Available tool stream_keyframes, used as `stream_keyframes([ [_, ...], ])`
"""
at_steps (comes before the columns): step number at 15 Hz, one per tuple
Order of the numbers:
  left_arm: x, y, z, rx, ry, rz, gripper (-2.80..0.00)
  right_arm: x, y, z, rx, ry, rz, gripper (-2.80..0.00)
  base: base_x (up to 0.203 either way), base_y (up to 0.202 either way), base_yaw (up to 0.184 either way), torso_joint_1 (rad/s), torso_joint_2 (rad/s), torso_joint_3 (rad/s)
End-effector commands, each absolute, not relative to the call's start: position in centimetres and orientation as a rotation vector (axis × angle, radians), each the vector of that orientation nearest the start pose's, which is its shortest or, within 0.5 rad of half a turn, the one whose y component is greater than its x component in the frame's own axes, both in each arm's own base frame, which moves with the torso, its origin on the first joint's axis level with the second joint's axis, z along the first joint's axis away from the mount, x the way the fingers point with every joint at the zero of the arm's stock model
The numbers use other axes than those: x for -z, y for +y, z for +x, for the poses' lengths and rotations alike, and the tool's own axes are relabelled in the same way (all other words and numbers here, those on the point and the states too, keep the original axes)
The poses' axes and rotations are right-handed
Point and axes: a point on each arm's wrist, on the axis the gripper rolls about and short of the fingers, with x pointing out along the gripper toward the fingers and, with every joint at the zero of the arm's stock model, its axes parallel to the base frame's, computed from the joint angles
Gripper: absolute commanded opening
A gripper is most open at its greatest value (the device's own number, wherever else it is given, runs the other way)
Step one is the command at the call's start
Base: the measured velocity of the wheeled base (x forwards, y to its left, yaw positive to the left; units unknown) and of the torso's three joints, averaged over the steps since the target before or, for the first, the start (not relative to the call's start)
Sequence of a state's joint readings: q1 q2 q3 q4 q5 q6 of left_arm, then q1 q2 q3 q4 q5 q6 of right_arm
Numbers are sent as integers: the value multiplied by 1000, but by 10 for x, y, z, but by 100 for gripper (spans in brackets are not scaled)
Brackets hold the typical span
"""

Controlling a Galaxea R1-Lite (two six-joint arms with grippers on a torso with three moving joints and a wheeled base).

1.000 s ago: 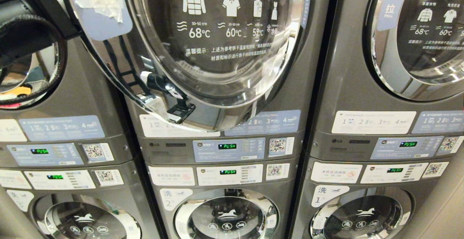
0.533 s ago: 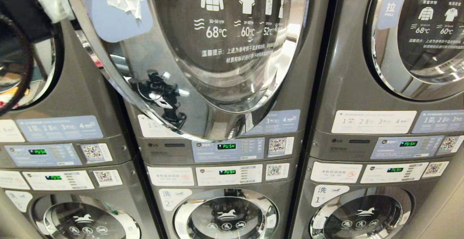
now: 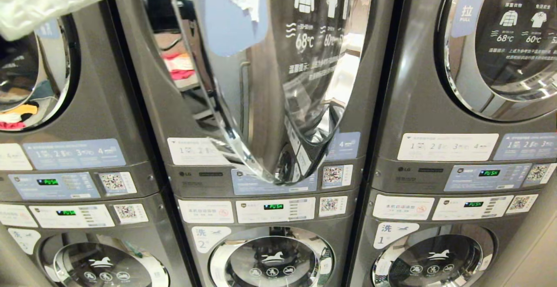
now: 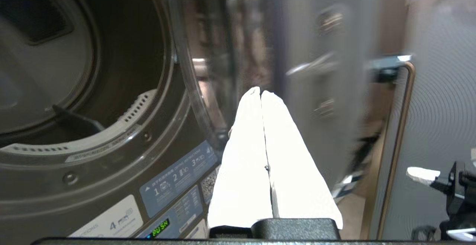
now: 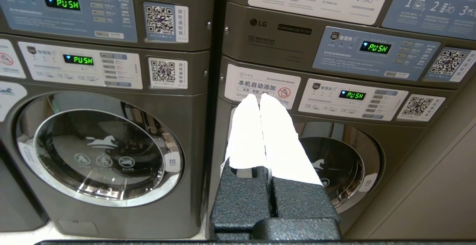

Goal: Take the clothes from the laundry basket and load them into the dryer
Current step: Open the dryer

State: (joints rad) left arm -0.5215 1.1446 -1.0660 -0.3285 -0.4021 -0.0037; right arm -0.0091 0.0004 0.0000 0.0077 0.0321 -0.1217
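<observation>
The left gripper (image 4: 261, 93), jaws pressed together on nothing, hangs just in front of the middle dryer; in the head view only a white scrap of it shows at 10 o'clock. Its wrist view looks past the white fingers (image 4: 245, 170) to the open drum (image 4: 67, 70) at 9 o'clock and the blurred dryer door (image 4: 316, 70) at 2 o'clock. Over the last second that door (image 3: 261, 82) has swung from nearly face-on to almost edge-on, baring the opening behind it, but it must swing further before loading. The right gripper (image 5: 260, 98), clenched and empty, is parked low, pointing at the lower washers (image 5: 108, 152).

No laundry basket or clothes for loading appear in any view, so their place relative to either gripper cannot be told; only coloured garments (image 3: 17, 115) show as reflections in the left machine's shiny door rim at 9 o'clock and in the middle door's edge.
</observation>
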Motion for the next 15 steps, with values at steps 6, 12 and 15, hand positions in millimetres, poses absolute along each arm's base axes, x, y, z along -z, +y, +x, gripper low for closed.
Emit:
stream_keyframes([
  [6, -357, -131, 169, 1008, -223, 61, -280, -75, 1, -23, -23, 6, -119, -280, 0, 0, 0, 0, 0, 0],
  [12, -381, -204, 182, 1134, -285, 29, -280, -75, 1, -23, -23, 6, -119, -280, 0, 0, 0, 0, 0, 0],
  [15, -379, -241, 178, 1194, -283, 12, -280, -75, 1, -23, -23, 6, -118, -280, 0, 0, 0, 0, 0, 0],
])
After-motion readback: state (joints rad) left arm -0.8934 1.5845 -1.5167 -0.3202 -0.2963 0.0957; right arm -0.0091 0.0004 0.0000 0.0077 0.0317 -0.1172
